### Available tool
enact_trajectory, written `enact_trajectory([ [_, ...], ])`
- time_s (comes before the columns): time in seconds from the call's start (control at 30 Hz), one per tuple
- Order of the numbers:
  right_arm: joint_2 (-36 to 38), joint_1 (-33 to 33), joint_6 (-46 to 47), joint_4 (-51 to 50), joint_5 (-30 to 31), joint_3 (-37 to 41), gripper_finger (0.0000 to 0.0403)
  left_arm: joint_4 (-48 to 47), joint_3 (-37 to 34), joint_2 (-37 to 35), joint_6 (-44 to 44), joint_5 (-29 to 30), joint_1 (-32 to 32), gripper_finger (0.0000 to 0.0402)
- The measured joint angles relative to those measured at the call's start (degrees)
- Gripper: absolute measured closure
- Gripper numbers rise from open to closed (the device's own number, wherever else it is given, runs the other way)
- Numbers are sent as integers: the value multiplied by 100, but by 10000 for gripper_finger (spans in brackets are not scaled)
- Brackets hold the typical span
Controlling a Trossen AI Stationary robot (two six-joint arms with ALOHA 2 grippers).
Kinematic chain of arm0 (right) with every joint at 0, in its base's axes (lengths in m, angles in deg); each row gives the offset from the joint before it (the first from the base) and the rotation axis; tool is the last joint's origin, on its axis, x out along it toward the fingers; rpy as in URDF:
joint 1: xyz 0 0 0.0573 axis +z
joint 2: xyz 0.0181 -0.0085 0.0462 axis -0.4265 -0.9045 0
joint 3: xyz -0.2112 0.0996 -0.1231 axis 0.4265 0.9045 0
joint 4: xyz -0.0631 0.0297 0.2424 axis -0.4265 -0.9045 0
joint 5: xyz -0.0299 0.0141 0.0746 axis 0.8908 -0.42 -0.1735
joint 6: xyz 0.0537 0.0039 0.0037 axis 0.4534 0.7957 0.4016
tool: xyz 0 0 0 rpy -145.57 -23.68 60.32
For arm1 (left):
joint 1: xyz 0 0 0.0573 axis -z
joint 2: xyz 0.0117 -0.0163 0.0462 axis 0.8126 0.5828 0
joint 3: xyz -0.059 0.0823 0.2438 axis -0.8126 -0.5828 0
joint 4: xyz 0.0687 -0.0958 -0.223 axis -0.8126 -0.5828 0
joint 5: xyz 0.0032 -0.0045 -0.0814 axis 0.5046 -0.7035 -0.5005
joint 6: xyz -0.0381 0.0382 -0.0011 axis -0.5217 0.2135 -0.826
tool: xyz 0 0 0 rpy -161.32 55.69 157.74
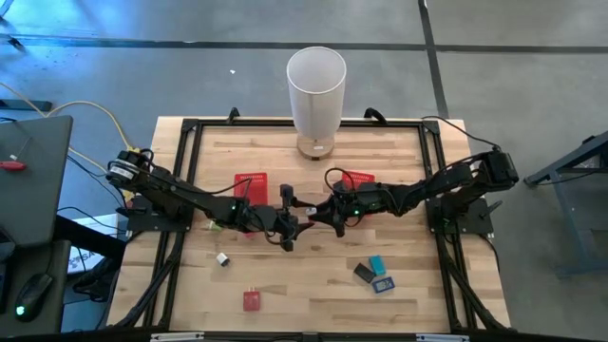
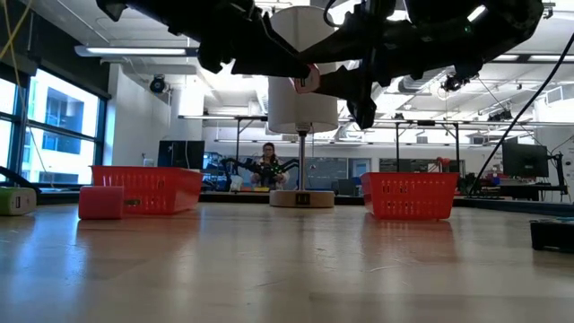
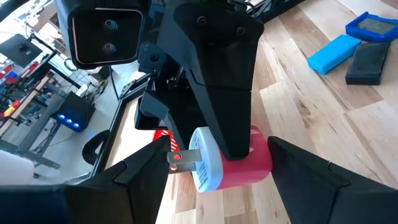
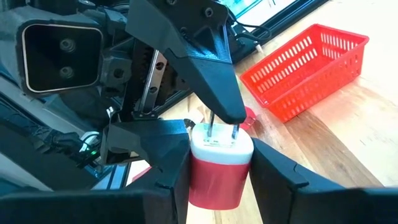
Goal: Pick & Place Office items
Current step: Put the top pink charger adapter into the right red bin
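Observation:
Both arms meet high over the middle of the table [image 1: 313, 304]. Between them hangs one office item, a red plug adapter [image 4: 214, 177] with a white face and two metal prongs; it also shows in the low view as the adapter [image 2: 308, 79]. My right gripper [image 4: 221, 149] and my left gripper [image 3: 217, 152] are both shut on it. Other office items lie on the near part of the table: a white-and-black one [image 1: 222, 258], a red one [image 1: 251, 300], a teal one [image 1: 377, 263], a black one [image 1: 364, 275] and a blue one [image 1: 383, 284]. My left gripper holds the adapter lengthwise. One finger [image 4: 205, 74] bears on the prong tips [image 4: 222, 129], the other stands at the red back end [image 3: 266, 167]. It comes about level from the table's left. The adapter is lifted clear. My right gripper pinches the adapter's red body [image 4: 198, 180] by its two sides between its two fingers, below the white face. The fingers come about level from the table's right, across the left gripper's hold. The adapter hangs well clear of the table.
Two red mesh baskets [image 1: 252, 182] [image 1: 358, 179] stand behind the grippers, the left one also seen as the basket [image 4: 305, 62]. A tall white cylinder [image 1: 315, 90] stands at the far edge. A black frame [image 1: 190, 133] borders the table.

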Motion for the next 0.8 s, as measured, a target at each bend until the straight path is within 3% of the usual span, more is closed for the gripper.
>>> enact_trajectory([
  [0.33,4,11,-4,-46,-73,0,280,-11,0,0,109,120,201,99],
  [0.47,4,9,-28,-80,-67,0,280,-8,0,0,68,477,266,75],
  [0.57,7,4,-28,-103,-46,0,280,-15,-2,-2,-233,717,278,66],
  [0.8,13,146,-336,-121,87,7,280,-26,-9,-348,-1468,594,274,64],
])
